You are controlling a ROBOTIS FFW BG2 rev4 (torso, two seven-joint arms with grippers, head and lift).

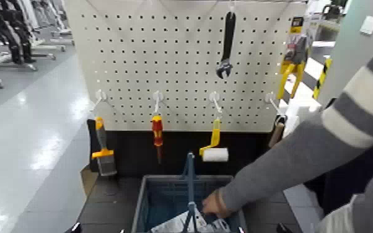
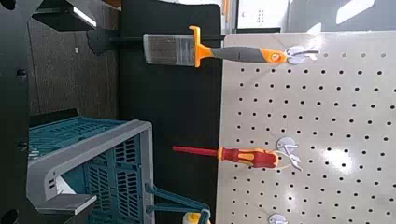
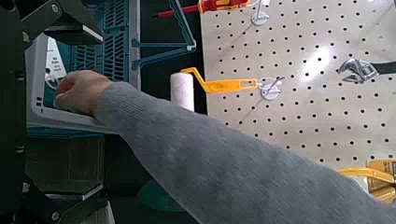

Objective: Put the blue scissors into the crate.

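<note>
The crate [image 1: 144, 201], blue-grey with slatted sides and a thin central bar handle, stands low in the middle below the pegboard. A white packaging card [image 1: 175, 222] with dark print lies inside it, under a person's hand [image 1: 214, 204]. I cannot make out the blue scissors on the card. In the right wrist view the same hand [image 3: 80, 90] rests on the card [image 3: 42, 86] in the crate [image 3: 114, 37], between the wide-apart fingers of my open right gripper [image 3: 79, 112]. My left gripper [image 2: 79, 112] is open and empty beside the crate [image 2: 98, 159].
The person's grey striped sleeve [image 1: 313, 145] reaches in from the right over the crate. On the pegboard [image 1: 183, 62] hang a paint brush [image 1: 103, 153], a red-and-yellow screwdriver [image 1: 157, 132], a paint roller [image 1: 214, 150], a black wrench [image 1: 227, 43] and yellow pliers [image 1: 293, 65].
</note>
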